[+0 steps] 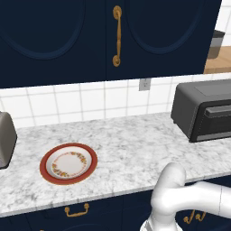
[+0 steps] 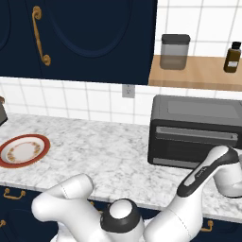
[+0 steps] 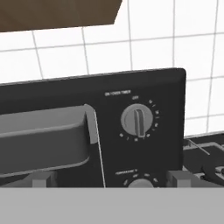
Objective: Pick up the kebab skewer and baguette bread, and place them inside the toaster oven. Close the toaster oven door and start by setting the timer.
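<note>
Nearest, the hand (image 3: 107, 179) stands wide and empty before the toaster oven (image 3: 87, 131), whose small, stiff timer knob (image 3: 137, 120) probably wants a pinch across its raised ridge.

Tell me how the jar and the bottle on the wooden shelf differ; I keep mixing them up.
The jar is wide, squat and pale grey-clear with a broad dark lid; the bottle is slim, dark brown, with a small black cap. The jar stands near the shelf's left end, the bottle towards its right. Both stand upright on that shelf, above the toaster oven.
</note>
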Controlling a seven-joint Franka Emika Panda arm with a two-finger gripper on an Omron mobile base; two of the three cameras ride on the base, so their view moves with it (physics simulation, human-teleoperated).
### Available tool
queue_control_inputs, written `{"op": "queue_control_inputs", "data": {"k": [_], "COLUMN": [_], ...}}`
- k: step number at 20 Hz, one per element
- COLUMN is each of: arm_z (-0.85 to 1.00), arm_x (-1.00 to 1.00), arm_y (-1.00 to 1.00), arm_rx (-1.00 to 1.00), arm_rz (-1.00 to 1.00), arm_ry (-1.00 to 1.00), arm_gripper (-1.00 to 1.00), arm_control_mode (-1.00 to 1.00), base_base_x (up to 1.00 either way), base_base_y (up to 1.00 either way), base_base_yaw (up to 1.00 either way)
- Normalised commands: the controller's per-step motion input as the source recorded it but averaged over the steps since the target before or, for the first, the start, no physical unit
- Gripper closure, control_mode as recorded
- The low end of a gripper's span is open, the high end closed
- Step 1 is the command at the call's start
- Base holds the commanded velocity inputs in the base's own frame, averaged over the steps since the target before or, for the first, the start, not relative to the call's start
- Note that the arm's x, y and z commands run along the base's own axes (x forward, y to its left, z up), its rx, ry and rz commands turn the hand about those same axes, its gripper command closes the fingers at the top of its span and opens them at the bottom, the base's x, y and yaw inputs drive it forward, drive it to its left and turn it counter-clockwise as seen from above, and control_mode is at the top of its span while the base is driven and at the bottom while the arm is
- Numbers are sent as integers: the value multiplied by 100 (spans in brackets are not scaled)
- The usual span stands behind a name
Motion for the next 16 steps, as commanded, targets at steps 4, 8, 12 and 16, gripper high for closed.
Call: {"op": "queue_control_inputs", "data": {"k": [4,8,12,16], "arm_z": [0,1,16,10], "arm_x": [1,0,8,4], "arm_y": [-7,-12,-2,0], "arm_rx": [16,23,14,10], "arm_rz": [0,0,0,0], "arm_ry": [-5,-11,-8,0], "arm_gripper": [-100,-100,-100,-100], "arm_control_mode": [-100,-100,-100,-100], "base_base_x": [0,0,0,0], "base_base_y": [0,0,0,0], "base_base_yaw": [0,0,0,0]}}
